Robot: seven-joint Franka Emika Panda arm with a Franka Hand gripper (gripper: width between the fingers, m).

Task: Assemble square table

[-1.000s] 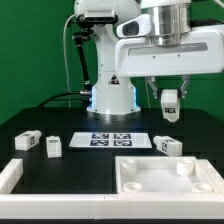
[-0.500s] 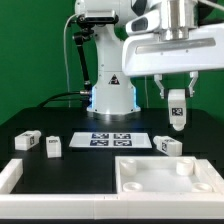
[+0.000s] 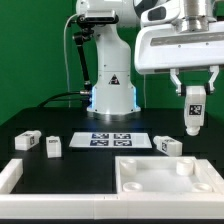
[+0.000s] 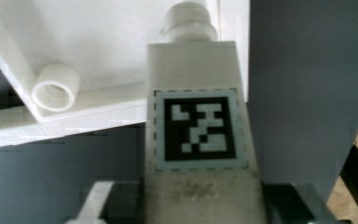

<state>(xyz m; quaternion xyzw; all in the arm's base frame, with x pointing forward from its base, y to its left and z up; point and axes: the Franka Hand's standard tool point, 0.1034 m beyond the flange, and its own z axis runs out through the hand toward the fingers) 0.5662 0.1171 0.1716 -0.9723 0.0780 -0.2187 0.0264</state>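
Note:
My gripper (image 3: 194, 92) is shut on a white tagged leg (image 3: 194, 111) and holds it upright in the air at the exterior view's right, above the table and behind the square slab (image 3: 165, 176). In the wrist view the leg (image 4: 197, 110) fills the middle, its tag facing the camera and its peg end away from the gripper (image 4: 190, 205), with the slab's rim and a round socket post (image 4: 55, 90) beside it. Three more legs lie on the table: two at the left (image 3: 29, 140) (image 3: 53, 146) and one at the right (image 3: 168, 145).
The marker board (image 3: 111, 139) lies flat at the table's middle, in front of the arm's base (image 3: 112, 98). A long white bar (image 3: 12, 176) edges the front left of the workspace.
My gripper has moved toward the exterior view's right with the leg in it, and the leg has turned from tilted to upright. The other parts have not moved.

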